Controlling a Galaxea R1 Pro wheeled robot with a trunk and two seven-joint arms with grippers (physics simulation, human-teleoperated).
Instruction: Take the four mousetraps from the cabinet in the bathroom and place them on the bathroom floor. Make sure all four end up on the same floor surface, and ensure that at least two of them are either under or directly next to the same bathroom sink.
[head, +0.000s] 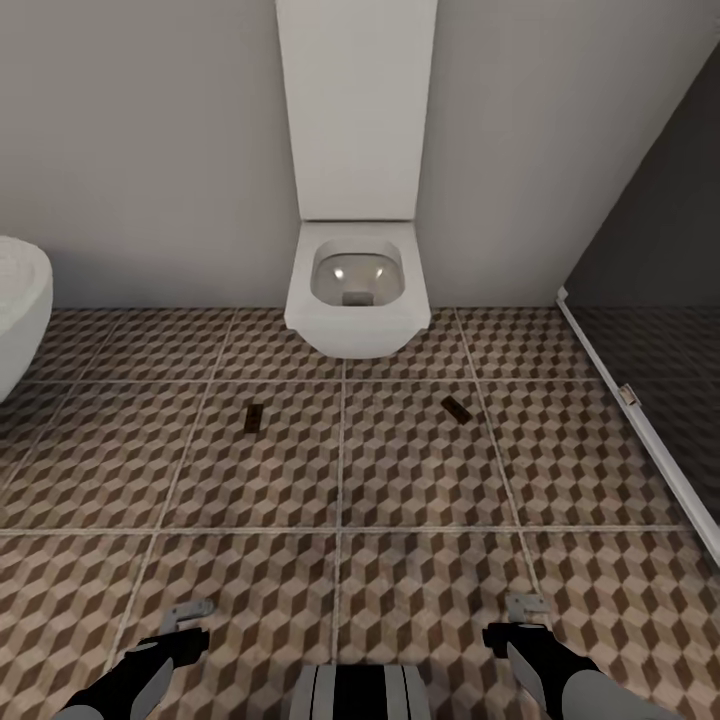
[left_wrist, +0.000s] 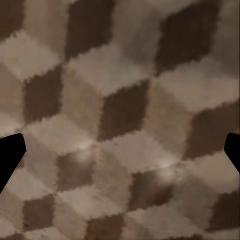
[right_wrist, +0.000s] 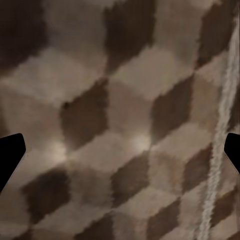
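Lying mid-frame on the bathroom floor (head: 400, 470): two mousetraps, one (head: 254, 418) left and one (head: 456, 408) right of the toilet (head: 357, 295). Tile between them bare. Left claw (head: 187, 618) and right claw (head: 524, 612) spread, unladen.

White toilet (head: 357, 290) against grey wall (head: 150, 150), cube-patterned floor tiles (head: 420, 480)

No readable text, labels, brands, numbers or signs anywhere, only bare unmarked surfaces
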